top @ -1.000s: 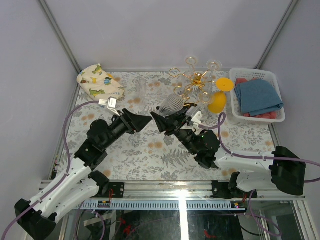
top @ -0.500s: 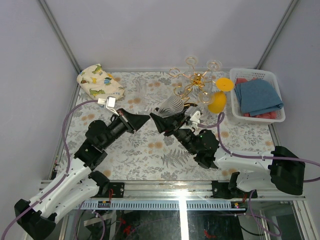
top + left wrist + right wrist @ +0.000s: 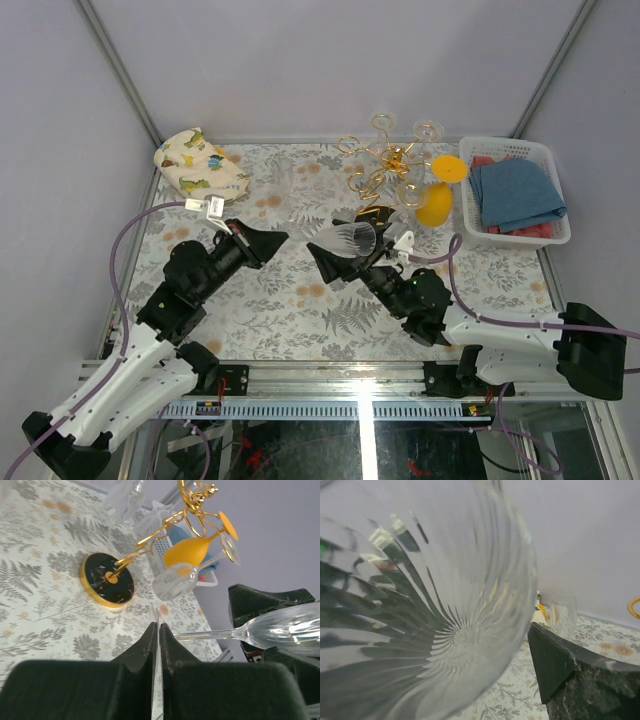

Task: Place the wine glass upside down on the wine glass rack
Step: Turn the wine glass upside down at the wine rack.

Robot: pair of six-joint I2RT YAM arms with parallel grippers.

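The left pincer (image 3: 283,238) is closed, and the right pincer (image 3: 343,252) stands with its fingers wide on either side of a ribbed bowl. I cannot tell whether they press on it.

From above there are two arms and one wine glass (image 3: 350,238) lying level between the two tips. One wine glass rack (image 3: 392,162) stands near the back edge with one yellow glass (image 3: 434,205) hanging from it. One white basket (image 3: 505,145) of blue and red cloths (image 3: 515,192) sits at the right edge, and one printed cloth (image 3: 195,160) lies in the back-left corner. Bare patterned table (image 3: 300,310) shows between the arms and the near rail. A second ago the two tips sat nearly nose to nose and the bowl tilted up toward the rack. Now the left tip sits further left and the bowl lies lower.

In the left wrist view the fingers are shut on a thin pale sliver – the glass's foot seen edge-on – and the stem runs right to the bowl. A clear glass (image 3: 174,581) also hangs from the rack, above its black base (image 3: 106,580).

In the right wrist view the bowl fills the frame, with one dark finger (image 3: 570,675) at its edge – another clear glass (image 3: 563,615) stands beyond.
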